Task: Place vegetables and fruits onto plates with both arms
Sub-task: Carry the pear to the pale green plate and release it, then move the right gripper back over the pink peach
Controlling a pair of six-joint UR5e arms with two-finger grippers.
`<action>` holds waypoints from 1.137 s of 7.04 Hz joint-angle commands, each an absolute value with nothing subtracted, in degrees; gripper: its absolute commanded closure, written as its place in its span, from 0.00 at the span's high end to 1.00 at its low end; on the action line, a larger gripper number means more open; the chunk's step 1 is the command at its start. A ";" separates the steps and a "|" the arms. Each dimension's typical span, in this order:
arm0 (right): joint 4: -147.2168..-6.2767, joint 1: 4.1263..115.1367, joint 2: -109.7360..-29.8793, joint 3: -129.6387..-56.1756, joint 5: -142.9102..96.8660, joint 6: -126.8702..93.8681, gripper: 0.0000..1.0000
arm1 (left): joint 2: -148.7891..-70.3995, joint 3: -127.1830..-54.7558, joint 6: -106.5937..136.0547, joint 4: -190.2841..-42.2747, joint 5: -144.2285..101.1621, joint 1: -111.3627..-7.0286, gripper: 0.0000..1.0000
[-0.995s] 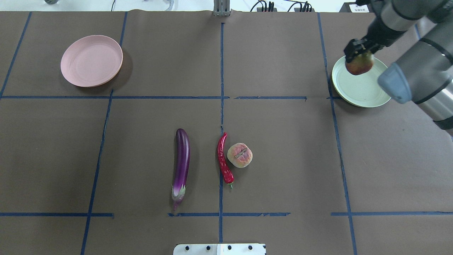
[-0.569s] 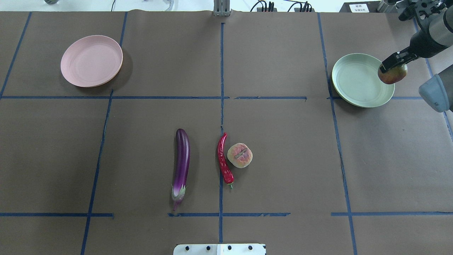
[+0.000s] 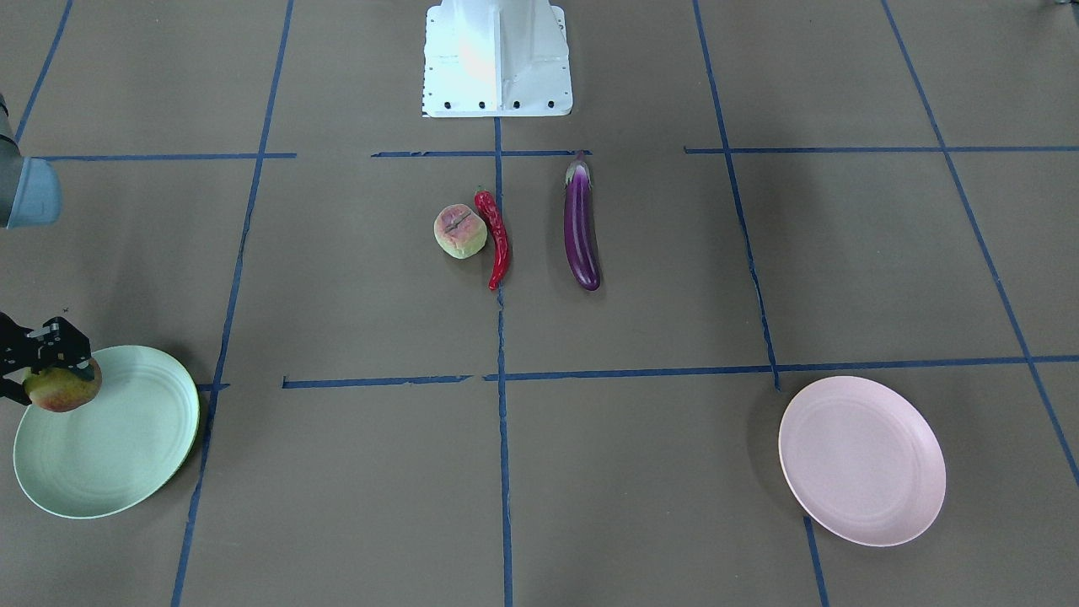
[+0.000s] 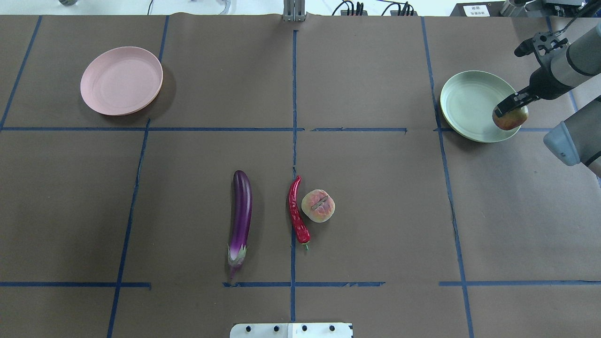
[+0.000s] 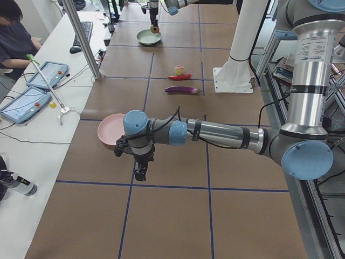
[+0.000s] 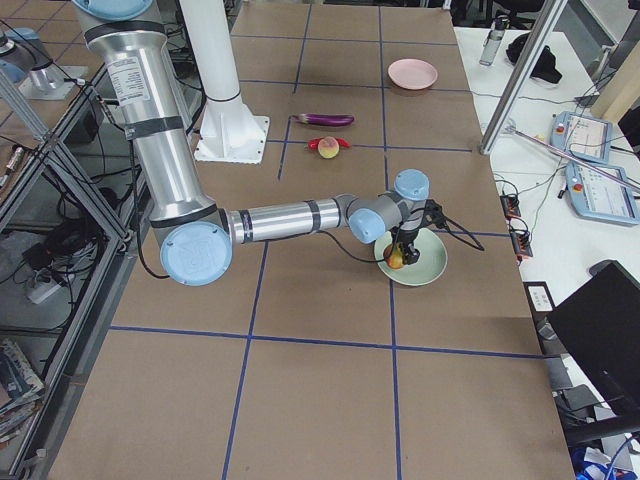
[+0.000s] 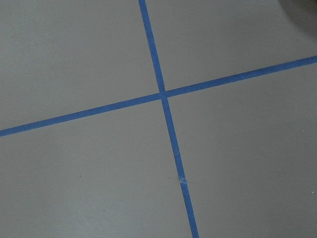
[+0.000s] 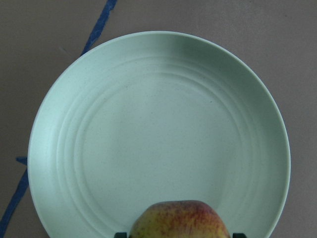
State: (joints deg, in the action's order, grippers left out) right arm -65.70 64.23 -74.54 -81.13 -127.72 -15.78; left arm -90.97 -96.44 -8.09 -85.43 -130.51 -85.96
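Observation:
My right gripper (image 4: 509,109) is shut on the green-yellow and red pomegranate (image 4: 511,121) and holds it over the near right rim of the mint green plate (image 4: 469,105). The right wrist view shows the pomegranate (image 8: 179,222) above the bare plate (image 8: 158,124). The pink plate (image 4: 121,80) lies far left with nothing on it. The purple eggplant (image 4: 241,216), red chili (image 4: 297,213) and peach (image 4: 318,205) lie mid-table. My left gripper (image 5: 141,174) shows only in the exterior left view, near the pink plate (image 5: 110,129); I cannot tell whether it is open or shut.
A white post's foot plate sits at the table's near edge. Blue tape lines (image 4: 294,117) divide the brown table cover. A metal pole (image 5: 81,38) and an operator's tablets (image 5: 24,102) stand beyond the table's far edge.
The right gripper has carried the pomegranate from the plate's far side out past its right rim, then back toward me over the plate's near right rim. Other things have not moved.

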 commanded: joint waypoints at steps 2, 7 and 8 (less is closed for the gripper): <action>-65.57 61.97 -74.18 -80.95 -127.44 -16.00 0.85 | -90.88 -96.33 -8.09 -85.43 -130.52 -85.96 1.00; -96.05 61.98 -59.20 -95.04 -127.36 -24.11 1.00 | -90.97 -96.33 -8.09 -85.43 -130.52 -85.96 1.00; -96.33 56.74 -58.54 -98.49 -126.31 -33.91 1.00 | -90.97 -96.33 -8.09 -85.43 -130.52 -85.96 1.00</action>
State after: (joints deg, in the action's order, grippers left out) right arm -91.55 60.96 -61.06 -93.53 -127.24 -24.81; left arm -90.94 -96.33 -8.09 -85.43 -130.52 -85.96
